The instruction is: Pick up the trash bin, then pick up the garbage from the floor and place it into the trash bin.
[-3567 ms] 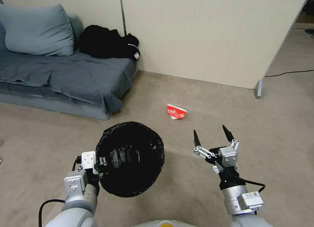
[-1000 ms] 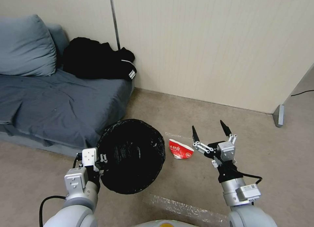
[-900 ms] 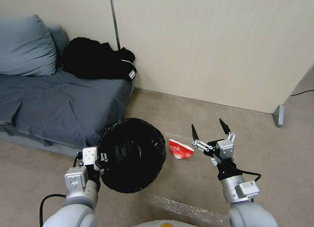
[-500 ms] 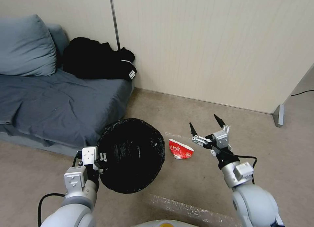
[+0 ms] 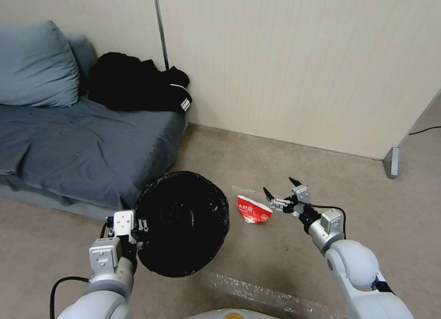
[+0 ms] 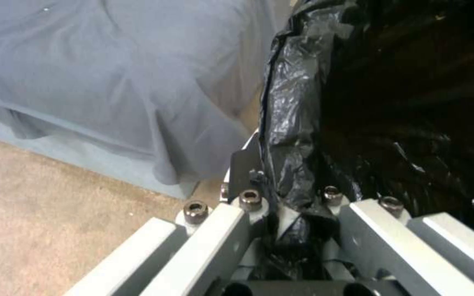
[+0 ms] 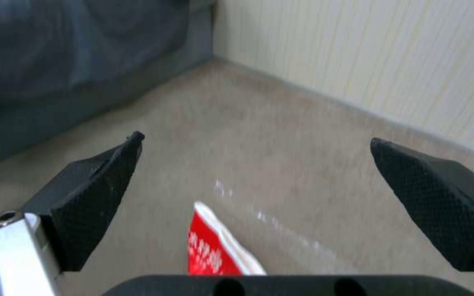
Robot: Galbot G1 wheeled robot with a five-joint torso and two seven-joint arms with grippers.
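Note:
The trash bin (image 5: 181, 222), lined with a crinkly black bag, hangs tilted above the floor (image 5: 275, 259), its mouth facing up towards me. My left gripper (image 5: 139, 228) is shut on its near-left rim; in the left wrist view the fingers (image 6: 248, 193) pinch the bag's folded edge (image 6: 294, 135). The garbage in sight is a crushed red-and-white carton (image 5: 253, 209) on the carpet just right of the bin. My right gripper (image 5: 279, 186) hovers open just right of the carton, low over the floor. In the right wrist view the carton (image 7: 215, 250) lies below the spread fingertips (image 7: 105, 172).
A grey-blue sofa (image 5: 82, 149) with a cushion (image 5: 34, 66) and a black garment (image 5: 133, 87) stands on the left, close behind the bin. A beige wall (image 5: 298, 66) runs behind the carton. A partition foot (image 5: 390, 162) stands at right. Shiny tape (image 5: 257, 291) crosses the near floor.
The whole view shifted first as I drove closer to the carton. Since then my right arm has stretched forward and down beside the carton, still open. The bin has dipped slightly.

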